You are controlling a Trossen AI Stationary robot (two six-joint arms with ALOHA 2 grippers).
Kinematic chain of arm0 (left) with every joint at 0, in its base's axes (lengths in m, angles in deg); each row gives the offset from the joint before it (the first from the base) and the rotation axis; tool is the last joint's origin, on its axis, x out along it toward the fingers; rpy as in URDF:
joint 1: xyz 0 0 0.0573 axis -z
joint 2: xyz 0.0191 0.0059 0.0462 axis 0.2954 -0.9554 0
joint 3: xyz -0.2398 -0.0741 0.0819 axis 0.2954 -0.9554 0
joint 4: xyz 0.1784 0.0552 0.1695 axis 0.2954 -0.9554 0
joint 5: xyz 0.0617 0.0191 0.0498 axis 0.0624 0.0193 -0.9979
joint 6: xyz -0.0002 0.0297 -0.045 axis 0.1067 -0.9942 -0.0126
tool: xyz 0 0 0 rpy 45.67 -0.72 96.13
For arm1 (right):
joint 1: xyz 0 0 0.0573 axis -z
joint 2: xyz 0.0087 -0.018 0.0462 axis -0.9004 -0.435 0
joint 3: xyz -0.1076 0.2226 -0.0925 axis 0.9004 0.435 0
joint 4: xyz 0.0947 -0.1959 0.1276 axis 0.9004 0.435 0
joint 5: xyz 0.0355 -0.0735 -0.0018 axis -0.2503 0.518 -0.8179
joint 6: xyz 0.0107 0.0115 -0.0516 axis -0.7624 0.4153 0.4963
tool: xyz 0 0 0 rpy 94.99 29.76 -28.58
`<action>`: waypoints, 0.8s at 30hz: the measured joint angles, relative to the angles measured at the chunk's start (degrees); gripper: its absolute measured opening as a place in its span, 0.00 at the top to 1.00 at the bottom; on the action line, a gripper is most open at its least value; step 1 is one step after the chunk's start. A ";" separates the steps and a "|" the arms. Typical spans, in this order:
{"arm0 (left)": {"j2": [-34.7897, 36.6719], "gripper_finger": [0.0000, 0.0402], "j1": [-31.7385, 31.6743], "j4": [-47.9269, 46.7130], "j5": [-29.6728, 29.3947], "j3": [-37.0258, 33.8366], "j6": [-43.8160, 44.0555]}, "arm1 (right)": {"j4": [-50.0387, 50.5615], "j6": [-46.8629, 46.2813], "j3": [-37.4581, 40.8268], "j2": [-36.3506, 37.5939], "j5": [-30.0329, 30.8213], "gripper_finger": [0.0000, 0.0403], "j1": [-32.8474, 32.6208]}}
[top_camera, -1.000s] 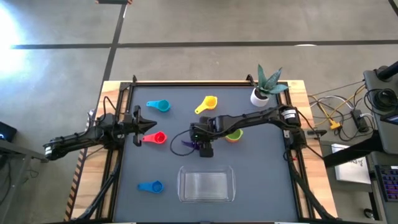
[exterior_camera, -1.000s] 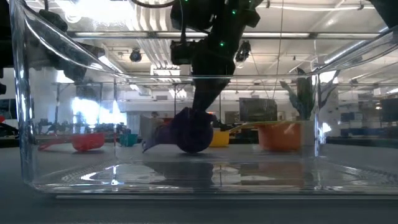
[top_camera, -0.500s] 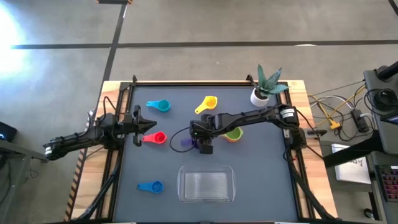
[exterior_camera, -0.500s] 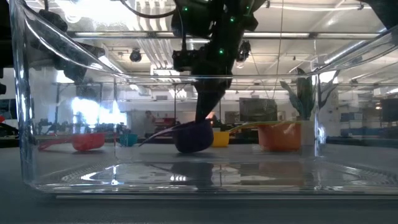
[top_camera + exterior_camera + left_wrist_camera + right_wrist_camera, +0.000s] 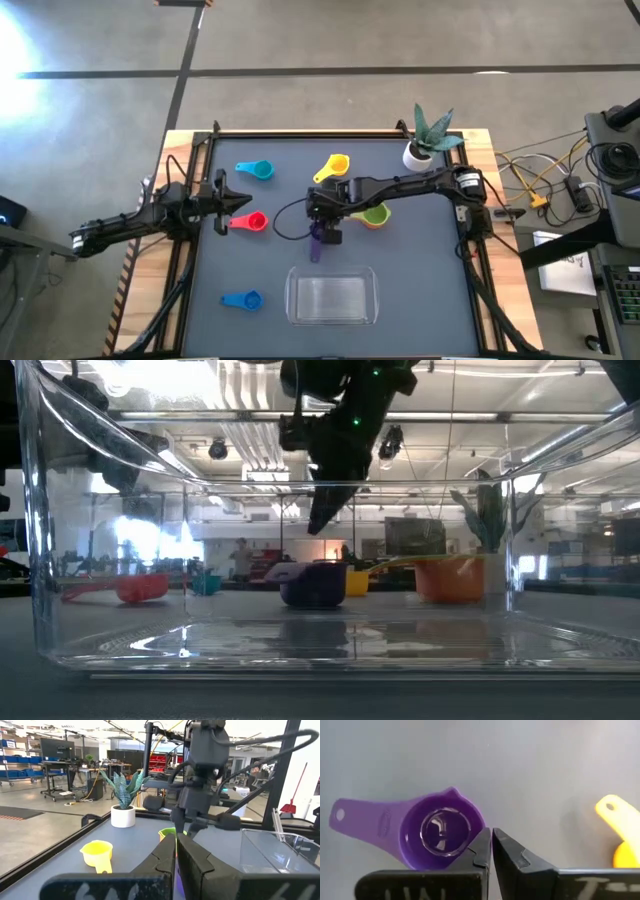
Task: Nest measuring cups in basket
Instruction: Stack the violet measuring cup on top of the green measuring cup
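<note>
Purple cup (image 5: 316, 243) has slipped free and swung handle-down at frame centre, just above the basket (image 5: 331, 297); right gripper (image 5: 328, 236) lifted, fingers pressed together on nothing. Best reopen wide, straddle the rim squarely, then pinch.

Basket (image 5: 331, 298) as landmark: mat to its left bare except the blue cup (image 5: 243, 299); mat to its right bare; just beyond its far wall lies the purple cup (image 5: 317, 243), with the right gripper (image 5: 325, 226) above it; red cup (image 5: 249, 222) and left gripper (image 5: 222, 199) stand farther off, far-left.
</note>
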 joint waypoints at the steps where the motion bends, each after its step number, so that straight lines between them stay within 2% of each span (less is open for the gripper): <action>1: 0.00 1.00 0.00 0.02 -0.01 0.02 -0.02 | 0.06 1.04 0.00 0.28 -0.35 0.98 0.11; 4: 0.00 1.00 0.00 0.00 -0.02 0.02 -0.02 | -0.28 3.10 0.02 0.38 -5.75 0.97 1.01; 7: 0.00 1.00 0.00 0.00 0.00 0.02 -0.02 | -0.88 3.19 0.02 -0.36 -10.67 0.92 1.92; 18: 0.00 1.00 0.00 0.00 -0.01 0.01 -0.02 | -2.40 9.24 0.21 -5.29 -11.55 0.59 4.32; 21: 0.00 1.00 0.00 0.00 -0.02 0.00 -0.01 | -2.84 10.17 0.22 -6.14 -13.29 0.55 4.95; 24: 0.00 1.00 0.00 0.00 0.00 0.00 -0.01 | -3.57 10.26 0.20 -7.11 -13.53 0.56 5.43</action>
